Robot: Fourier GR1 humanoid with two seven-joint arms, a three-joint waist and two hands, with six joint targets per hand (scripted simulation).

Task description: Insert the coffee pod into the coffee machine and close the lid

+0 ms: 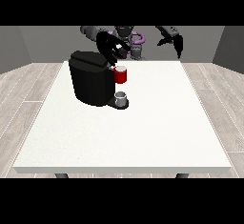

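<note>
Spreading loosely, fingers (116,51) of the hand at the view's left (108,46) hang relaxed just above the red pod holder (121,75), holding nothing visible. Coffee pod itself can't be made out. Holder sticks out at the front of the black coffee machine (90,80), w/ a small grey cup (121,96) on its base below. Hand at the view's right (175,41) is raised off the white table (143,132), well apart from machine; fingers point down, relaxed, nothing in them.

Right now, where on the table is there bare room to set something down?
Free: the table from the coffee machine to the right edge, and the front strip. Crowded: by the machine's red part and small cup, under the hand at the view's left.
</note>
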